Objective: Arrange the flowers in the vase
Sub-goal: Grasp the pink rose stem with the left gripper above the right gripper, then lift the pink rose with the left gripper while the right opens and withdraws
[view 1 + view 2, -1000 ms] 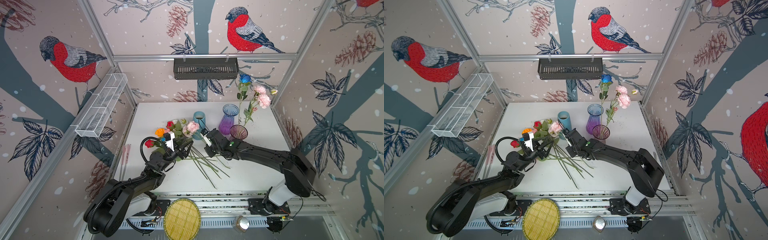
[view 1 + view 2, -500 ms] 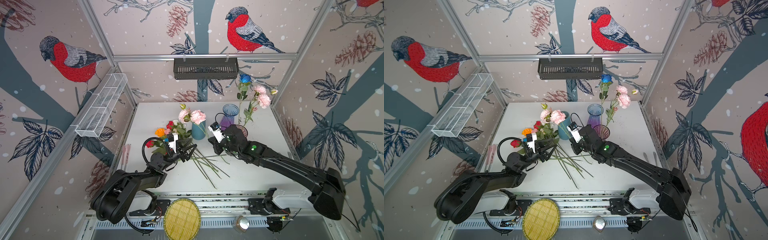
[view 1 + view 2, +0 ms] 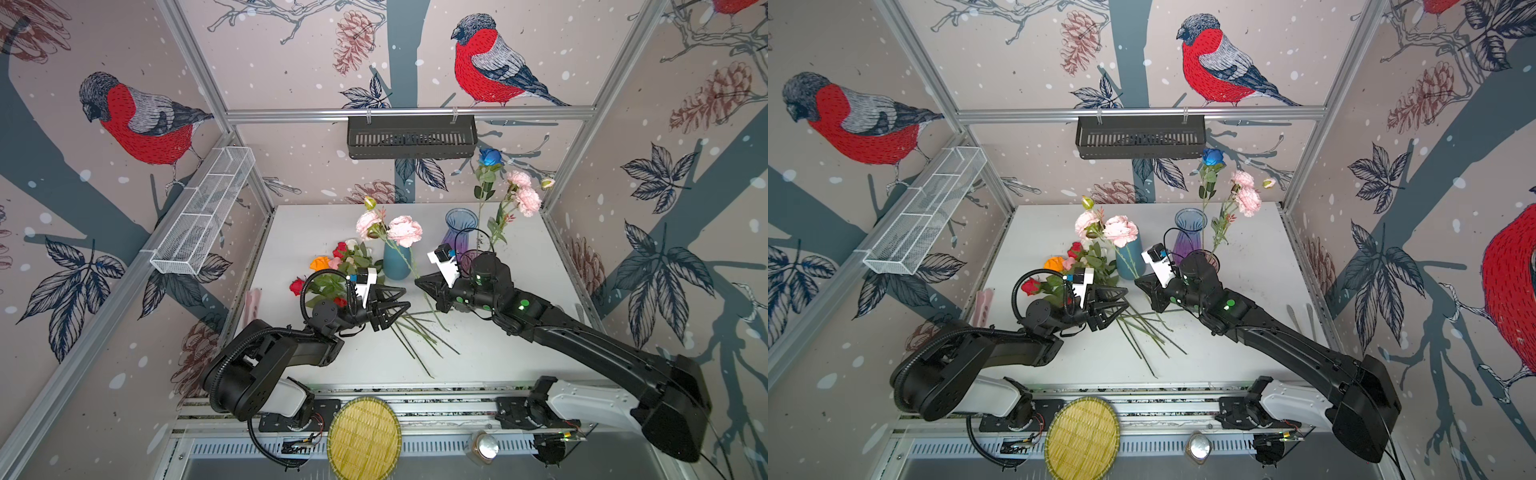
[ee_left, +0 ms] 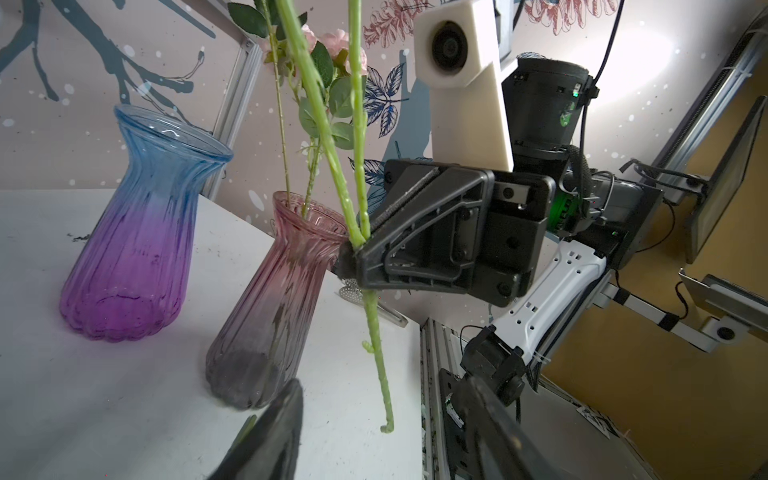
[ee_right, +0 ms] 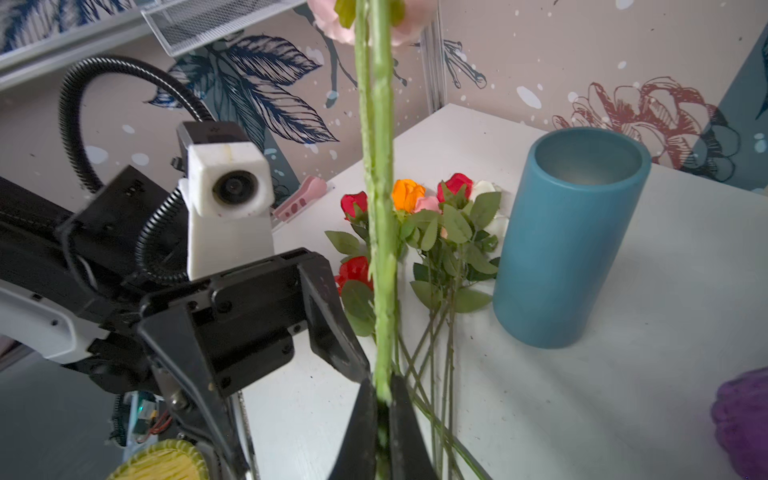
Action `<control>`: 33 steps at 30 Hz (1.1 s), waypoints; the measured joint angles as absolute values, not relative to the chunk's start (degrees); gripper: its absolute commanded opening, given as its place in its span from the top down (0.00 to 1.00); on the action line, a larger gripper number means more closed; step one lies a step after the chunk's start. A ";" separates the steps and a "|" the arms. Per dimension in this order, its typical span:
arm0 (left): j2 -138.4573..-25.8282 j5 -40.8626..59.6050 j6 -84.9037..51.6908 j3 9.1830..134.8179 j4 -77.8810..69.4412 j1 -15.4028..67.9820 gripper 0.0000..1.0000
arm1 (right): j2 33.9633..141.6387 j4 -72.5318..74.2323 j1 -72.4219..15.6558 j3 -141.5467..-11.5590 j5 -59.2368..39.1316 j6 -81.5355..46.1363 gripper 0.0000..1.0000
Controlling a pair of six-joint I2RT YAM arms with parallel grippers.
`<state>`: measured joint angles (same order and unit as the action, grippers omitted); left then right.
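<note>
Bullfinch wallpaper walls in a white counter [image 3: 490, 365]. In both top views, the right tool [image 3: 422, 286] is clamped on a pink carnation stem [image 3: 409, 259], held upright just beside the teal vase [image 3: 395, 266], frilly blooms uppermost; loose roses [image 3: 1084, 266] lie left of that vase, stems toward the front edge.

Left wrist view: the green stem [image 4: 376, 332] hangs vertical beside the pink vase [image 4: 274, 299].

Right wrist view: the left tool [image 5: 270, 374] stands open, empty.
</note>
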<state>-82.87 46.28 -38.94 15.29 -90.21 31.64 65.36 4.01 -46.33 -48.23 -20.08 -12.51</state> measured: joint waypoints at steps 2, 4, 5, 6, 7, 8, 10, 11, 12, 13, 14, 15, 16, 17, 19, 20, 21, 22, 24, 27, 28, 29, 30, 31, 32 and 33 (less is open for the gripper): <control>-83.42 46.76 -38.96 15.77 -90.19 31.75 0.55 | 65.34 6.13 -46.11 -47.83 -22.04 -13.72 0.98; -84.03 47.83 -39.03 16.47 -90.54 31.81 0.56 | 65.34 8.16 -46.11 -47.46 -23.83 -15.25 0.98; -84.38 47.99 -39.16 16.73 -90.61 31.92 0.56 | 65.36 9.34 -46.11 -47.22 -24.67 -15.35 0.98; -84.73 48.10 -39.38 16.91 -90.59 32.03 0.55 | 65.49 10.55 -46.11 -47.07 -25.63 -16.56 0.98; -84.97 48.34 -39.62 16.99 -90.59 32.05 0.54 | 65.69 11.40 -46.15 -46.96 -26.35 -16.67 0.98; -85.23 48.84 -40.03 17.10 -90.56 32.08 0.53 | 65.95 12.34 -46.22 -46.85 -27.11 -17.04 0.98; -85.54 49.43 -40.29 17.37 -90.59 32.14 0.52 | 66.57 13.78 -46.44 -46.81 -28.27 -18.02 0.98; -85.60 49.47 -40.47 17.45 -90.59 32.21 0.52 | 66.89 14.33 -46.57 -46.78 -28.69 -18.20 0.98; -85.62 49.50 -40.58 17.52 -90.56 32.21 0.52 | 67.24 14.92 -46.74 -46.74 -29.02 -18.28 0.98; -85.62 49.54 -40.64 17.52 -90.59 32.21 0.52 | 67.57 15.27 -46.85 -46.72 -29.28 -18.48 0.98; -85.62 49.69 -40.69 17.54 -90.59 32.25 0.52 | 67.92 15.51 -46.85 -46.70 -29.67 -19.20 0.98; -85.60 49.93 -40.73 17.56 -90.56 32.32 0.52 | 68.20 15.53 -46.98 -46.68 -29.80 -19.29 0.98; -85.56 50.09 -40.84 17.58 -90.56 32.32 0.52 | 68.47 15.57 -47.07 -46.68 -29.93 -19.31 0.98; -85.52 50.52 -41.06 17.58 -90.59 32.36 0.54 | 68.75 15.75 -47.20 -46.68 -29.95 -19.31 0.98; -85.45 50.59 -41.10 17.61 -90.56 32.36 0.57 | 69.32 16.34 -47.51 -46.68 -30.15 -19.33 0.98; -85.45 50.59 -41.12 17.63 -90.59 32.36 0.58 | 69.56 16.60 -47.59 -46.68 -30.30 -19.38 0.98; -85.45 50.57 -41.12 17.69 -90.59 32.36 0.59 | 69.80 16.78 -47.70 -46.68 -30.57 -19.53 0.98; -85.45 50.59 -41.12 17.69 -90.59 32.36 0.59 | 70.02 16.93 -47.79 -46.72 -30.72 -19.55 0.98; -85.45 50.59 -41.15 17.72 -90.59 32.36 0.60 | 70.54 16.99 -48.14 -46.76 -31.11 -19.57 0.98; -85.38 50.59 -41.17 17.72 -90.59 32.36 0.60 | 71.16 17.06 -48.36 -46.87 -31.42 -19.57 0.98; -85.30 50.57 -41.17 17.72 -90.59 32.36 0.60 | 71.31 17.06 -48.42 -46.89 -31.42 -19.55 0.98; -85.19 50.57 -41.17 17.72 -90.59 32.36 0.61 | 71.40 17.02 -48.45 -46.89 -31.42 -19.55 0.98; -85.03 50.57 -41.17 17.72 -90.56 32.36 0.63 | 71.44 16.97 -48.45 -46.89 -31.42 -19.55 0.98; -84.88 50.57 -41.12 17.72 -90.59 32.36 0.64 | 71.44 16.97 -48.45 -46.89 -31.42 -19.55 0.98; -84.73 50.57 -41.10 17.72 -90.59 32.36 0.65 | 71.44 16.97 -48.45 -46.89 -31.42 -19.53 0.98; -84.53 50.57 -41.10 17.72 -90.59 32.36 0.65 | 71.44 16.97 -48.47 -46.87 -31.42 -19.53 0.98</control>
<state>-84.53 50.57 -41.10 17.72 -90.59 32.36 71.44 16.97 -48.47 -46.87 -31.42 -19.53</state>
